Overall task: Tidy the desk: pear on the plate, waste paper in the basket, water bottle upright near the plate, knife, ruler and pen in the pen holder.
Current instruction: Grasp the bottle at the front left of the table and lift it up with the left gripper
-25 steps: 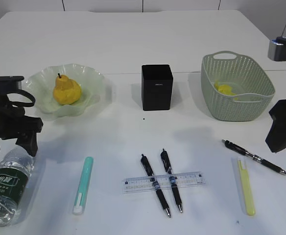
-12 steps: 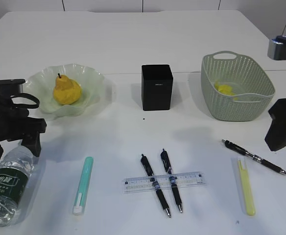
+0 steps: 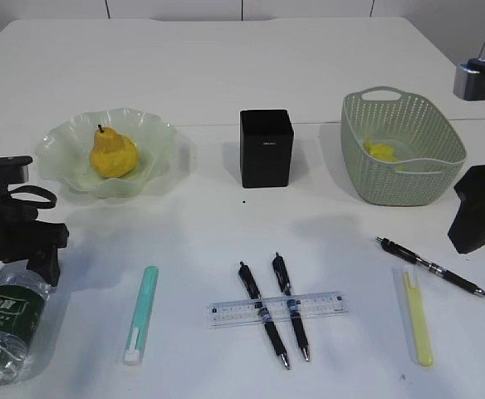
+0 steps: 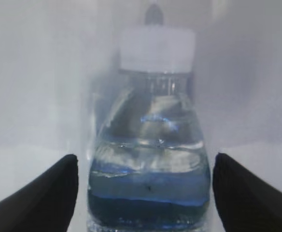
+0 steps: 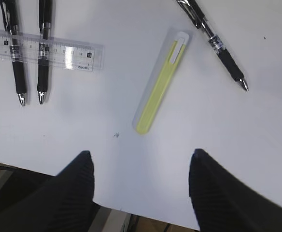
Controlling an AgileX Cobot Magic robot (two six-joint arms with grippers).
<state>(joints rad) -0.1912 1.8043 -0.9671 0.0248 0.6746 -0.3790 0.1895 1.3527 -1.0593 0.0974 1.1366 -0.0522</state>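
Note:
The water bottle (image 3: 8,320) lies on its side at the front left, its cap end under my left gripper (image 3: 22,249). In the left wrist view the bottle (image 4: 148,145) sits between the open jaws of the left gripper (image 4: 143,162), with a small gap on each side. The pear (image 3: 113,153) is on the green plate (image 3: 155,141). Yellow paper (image 3: 381,151) is in the basket (image 3: 409,187). Two pens (image 3: 265,320) lie across the ruler (image 3: 321,302). My right gripper (image 5: 141,154) is open and empty, hovering over the table edge below the yellow knife (image 5: 160,84).
The black pen holder (image 3: 266,148) stands in the middle. A teal knife (image 3: 140,314) lies right of the bottle. A third pen (image 3: 432,267) lies above the yellow knife (image 3: 417,320). The right arm (image 3: 479,212) is at the right edge.
My left gripper has come down, over the bottle's neck end. The bottle has shifted slightly. The right arm has barely moved.

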